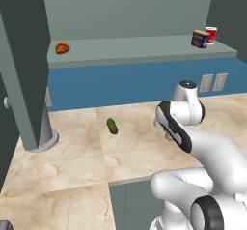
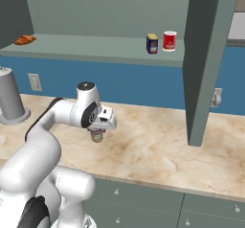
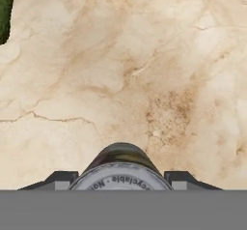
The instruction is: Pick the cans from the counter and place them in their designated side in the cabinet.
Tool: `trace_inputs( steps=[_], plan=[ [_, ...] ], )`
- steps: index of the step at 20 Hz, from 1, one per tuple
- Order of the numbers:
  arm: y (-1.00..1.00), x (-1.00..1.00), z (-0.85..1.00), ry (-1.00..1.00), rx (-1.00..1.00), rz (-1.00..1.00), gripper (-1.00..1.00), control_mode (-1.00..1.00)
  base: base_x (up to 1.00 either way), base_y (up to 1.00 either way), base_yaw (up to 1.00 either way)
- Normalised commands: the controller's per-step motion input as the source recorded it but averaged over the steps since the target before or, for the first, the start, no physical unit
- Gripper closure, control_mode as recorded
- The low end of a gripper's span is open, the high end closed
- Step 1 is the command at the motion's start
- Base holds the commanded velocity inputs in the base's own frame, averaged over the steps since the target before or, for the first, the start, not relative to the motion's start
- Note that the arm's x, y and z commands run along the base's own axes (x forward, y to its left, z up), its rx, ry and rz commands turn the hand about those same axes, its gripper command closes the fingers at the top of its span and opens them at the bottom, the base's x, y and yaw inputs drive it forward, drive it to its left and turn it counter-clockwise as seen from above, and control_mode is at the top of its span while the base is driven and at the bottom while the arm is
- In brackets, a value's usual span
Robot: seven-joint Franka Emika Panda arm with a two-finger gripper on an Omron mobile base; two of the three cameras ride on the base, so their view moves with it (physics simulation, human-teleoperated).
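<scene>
Silver can (image 3: 120, 171) clamped between jaws (image 3: 120, 178), lifted above counter (image 3: 144, 79), pickle (image 3: 5, 14) apart.

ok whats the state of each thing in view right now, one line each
gripper: shut on the silver can, above the counter
silver can: held between the fingers
yellow-topped can: upright on the cabinet shelf beside the red can
red can: upright on the shelf
croissant: lying at the other shelf end
pickle: lying on the counter
cabinet door: open
</scene>
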Motion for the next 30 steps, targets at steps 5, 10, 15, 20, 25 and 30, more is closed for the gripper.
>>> trace_inputs(
  steps=[5,10,15,20,25,30],
  plan=[
    [-0.14,0.21,0.59,-0.03,0.00,0.00,1.00,-1.00,0.00,0.00,0.00],
    [-0.11,0.19,0.56,-0.08,-0.01,0.00,1.00,-1.00,0.00,0.00,0.00],
    [-0.10,0.16,0.53,-0.11,-0.02,0.00,1.00,-1.00,0.00,0.00,0.00],
    [-0.08,0.06,0.50,-0.13,-0.02,0.00,1.00,-1.00,0.00,0.00,0.00],
    [-0.07,-0.01,0.35,-0.17,-0.02,0.00,1.00,-1.00,0.00,0.00,0.00],
    [-0.10,-0.11,0.35,-0.19,-0.02,0.00,1.00,-1.00,0.00,0.00,0.00]
  ],
)
